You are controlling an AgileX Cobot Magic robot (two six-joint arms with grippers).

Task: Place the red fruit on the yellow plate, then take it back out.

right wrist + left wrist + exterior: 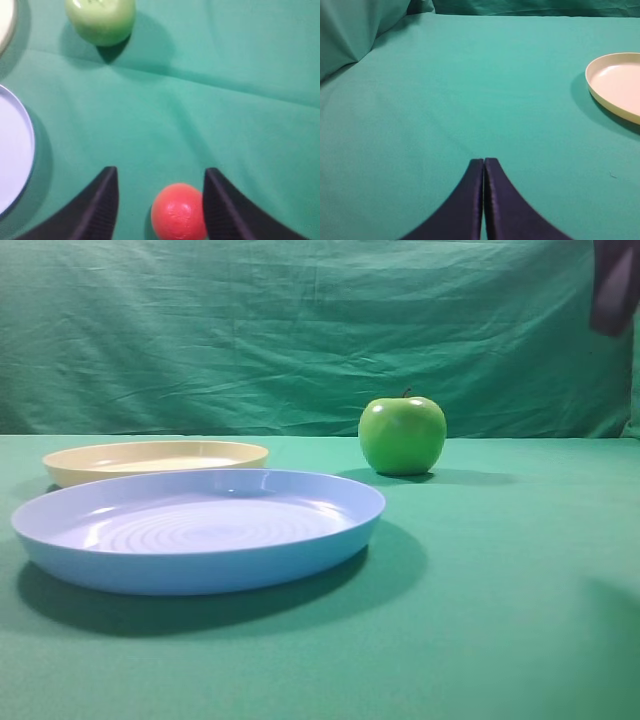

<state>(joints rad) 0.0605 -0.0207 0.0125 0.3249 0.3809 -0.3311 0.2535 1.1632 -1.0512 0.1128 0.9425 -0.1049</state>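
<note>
In the right wrist view the red fruit [179,212] lies on the green cloth below the fingers of my right gripper [161,171]. The jaws stand open: the fruit touches neither finger, and a gap shows between it and the left finger. The fruit is out of the exterior high view. The yellow plate [155,458] sits at the back left with nothing on it, and its rim [617,85] also shows at the right of the left wrist view. My left gripper [483,161] is shut on nothing above bare cloth.
A larger light blue plate [200,525] lies in front of the yellow plate. A shiny green apple [402,435] stands behind it at centre right, also seen as the apple [100,20] ahead of the right gripper. Part of the right arm [612,285] hangs at the top right.
</note>
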